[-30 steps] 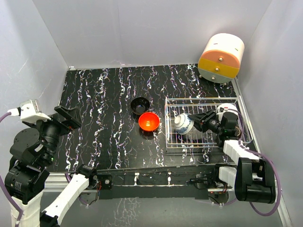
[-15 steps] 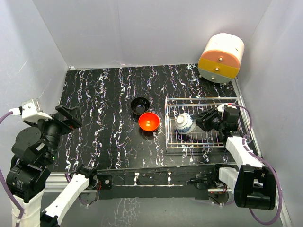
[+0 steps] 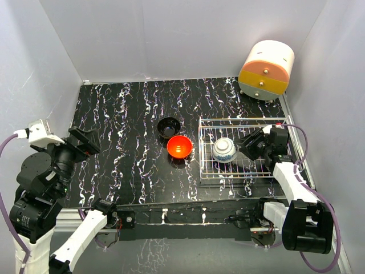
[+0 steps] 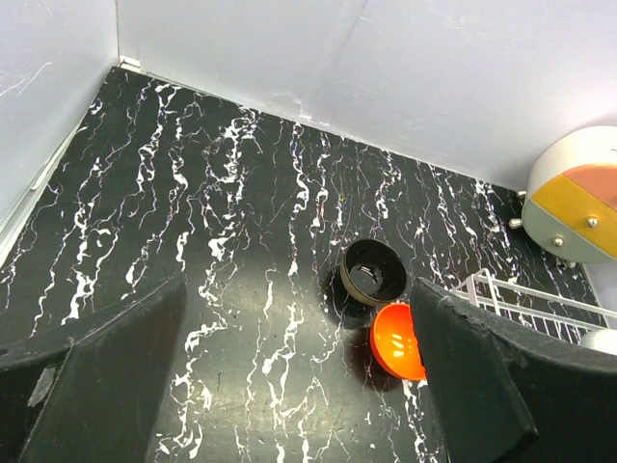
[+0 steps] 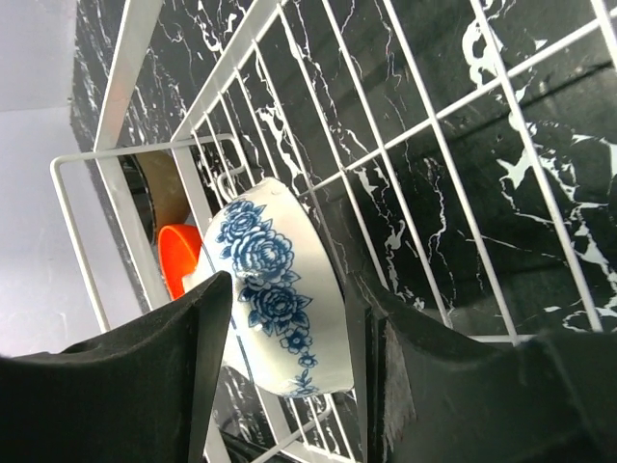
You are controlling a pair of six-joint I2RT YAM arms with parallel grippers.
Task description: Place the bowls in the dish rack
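On the black marbled table (image 3: 125,114), the rack (image 3: 242,119) holds the blue bowl (image 3: 224,149), seemingly rim-down, near its left end. The right gripper (image 3: 249,147) hangs just beside it, jaws spread. The red bowl (image 3: 179,146) and black bowl (image 3: 169,127) sit close together left of the rack. The left gripper (image 3: 86,142) has its jaws spread too.

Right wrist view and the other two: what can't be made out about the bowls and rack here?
Right wrist: part of the blue-and-white bowl is behind a finger; the red bowl is a sliver behind it.
Left wrist: the dish rack is mostly behind a finger and cut by the right edge.
Top: the blue-and-white bowl appears rim down, inside hidden.
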